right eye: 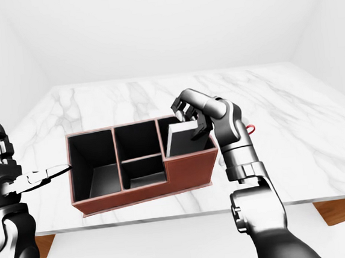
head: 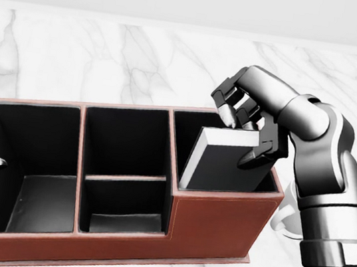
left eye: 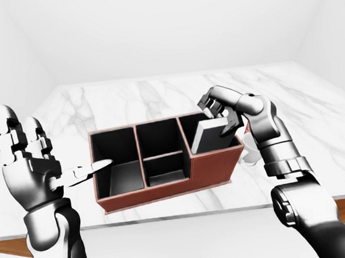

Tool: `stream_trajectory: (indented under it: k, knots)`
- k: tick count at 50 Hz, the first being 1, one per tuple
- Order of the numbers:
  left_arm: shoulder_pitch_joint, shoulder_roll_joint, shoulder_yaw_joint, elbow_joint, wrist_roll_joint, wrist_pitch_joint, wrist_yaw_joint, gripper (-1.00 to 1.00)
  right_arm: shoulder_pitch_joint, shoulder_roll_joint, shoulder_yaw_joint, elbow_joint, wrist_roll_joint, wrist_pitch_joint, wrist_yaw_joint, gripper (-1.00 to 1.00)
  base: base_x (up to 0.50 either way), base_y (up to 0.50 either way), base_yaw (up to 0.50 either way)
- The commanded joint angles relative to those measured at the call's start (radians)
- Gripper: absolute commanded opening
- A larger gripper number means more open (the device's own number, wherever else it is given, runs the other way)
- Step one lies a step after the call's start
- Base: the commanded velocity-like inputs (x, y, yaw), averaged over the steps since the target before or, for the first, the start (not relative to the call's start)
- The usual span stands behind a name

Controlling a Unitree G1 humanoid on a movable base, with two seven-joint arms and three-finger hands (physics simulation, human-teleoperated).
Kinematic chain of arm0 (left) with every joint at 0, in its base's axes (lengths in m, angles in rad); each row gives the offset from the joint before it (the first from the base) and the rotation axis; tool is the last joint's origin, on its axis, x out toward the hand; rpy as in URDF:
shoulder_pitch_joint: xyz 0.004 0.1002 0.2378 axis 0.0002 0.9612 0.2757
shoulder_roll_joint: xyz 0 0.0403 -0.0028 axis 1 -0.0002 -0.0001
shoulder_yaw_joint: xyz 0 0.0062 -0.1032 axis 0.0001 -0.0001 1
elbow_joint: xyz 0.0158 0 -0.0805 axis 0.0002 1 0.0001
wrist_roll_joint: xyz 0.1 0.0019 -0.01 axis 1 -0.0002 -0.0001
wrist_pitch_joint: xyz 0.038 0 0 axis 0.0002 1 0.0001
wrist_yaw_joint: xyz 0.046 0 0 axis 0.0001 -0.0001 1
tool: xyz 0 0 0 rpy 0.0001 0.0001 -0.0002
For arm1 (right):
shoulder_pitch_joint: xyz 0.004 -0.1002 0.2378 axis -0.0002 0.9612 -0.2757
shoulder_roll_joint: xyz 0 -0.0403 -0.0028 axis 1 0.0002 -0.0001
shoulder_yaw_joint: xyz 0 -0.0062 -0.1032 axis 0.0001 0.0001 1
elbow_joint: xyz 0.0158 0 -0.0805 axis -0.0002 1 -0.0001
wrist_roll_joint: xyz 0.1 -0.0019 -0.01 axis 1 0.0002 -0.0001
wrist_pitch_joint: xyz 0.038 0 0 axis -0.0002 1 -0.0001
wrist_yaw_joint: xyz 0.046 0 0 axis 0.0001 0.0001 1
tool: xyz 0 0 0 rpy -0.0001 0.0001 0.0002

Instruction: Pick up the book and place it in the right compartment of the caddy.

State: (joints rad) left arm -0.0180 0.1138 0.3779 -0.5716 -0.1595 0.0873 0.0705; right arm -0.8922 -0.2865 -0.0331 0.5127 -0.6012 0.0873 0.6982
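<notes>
The brown caddy (head: 219, 221) has a large left bay, a split middle bay and a right bay. A dark book (head: 222, 161) with white page edges stands tilted in the right compartment, its lower part behind the caddy wall. My right hand (head: 246, 134) is shut on the book's top edge, thumb on the cover and fingers curled over the upper rim. In the left-eye view my left hand (left eye: 43, 170) is raised left of the caddy, open, its thumb pointing at the caddy's left wall without touching the book.
A white mug (head: 284, 220) stands on the marble table (left eye: 157, 94) just right of the caddy, mostly hidden by my right forearm. A small red item (right eye: 251, 127) shows beyond that arm. The table's near edge runs below the caddy.
</notes>
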Motion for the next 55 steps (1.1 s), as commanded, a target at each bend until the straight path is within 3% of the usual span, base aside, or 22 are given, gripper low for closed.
stream_trajectory:
  k: [1, 17, 18, 19, 42, 55]
  knots:
    - [0.001, 0.000, -0.001, -0.001, 0.000, 0.000, 0.000, 1.00, 0.003, 0.004, -0.009, 0.016, 0.010, 0.000, 0.000, -1.00, 0.00, 0.00, 0.00]
    - [0.005, -0.003, -0.003, 0.014, 0.004, 0.000, -0.003, 1.00, 0.002, 0.002, -0.015, 0.041, 0.020, 0.000, 0.000, -1.00, 0.00, 0.00, 0.00]
    - [0.005, -0.003, -0.003, 0.016, 0.004, 0.000, -0.003, 1.00, 0.000, 0.000, -0.016, 0.045, 0.021, 0.000, 0.000, -0.78, 0.00, 0.00, 0.00]
    - [0.006, -0.003, -0.004, 0.014, 0.005, 0.000, -0.002, 1.00, 0.000, -0.002, -0.014, 0.039, 0.021, 0.000, 0.000, 1.00, 0.00, 0.00, 0.00]
    - [0.005, -0.003, -0.003, 0.013, 0.006, 0.000, -0.002, 1.00, -0.026, -0.014, -0.027, 0.012, 0.044, 0.000, 0.000, 1.00, 0.00, 0.00, 0.00]
    - [0.001, 0.000, 0.001, 0.011, 0.003, 0.000, -0.001, 1.00, -0.119, -0.033, -0.029, -0.373, 0.040, 0.000, 0.000, 1.00, 0.00, 0.00, 0.00]
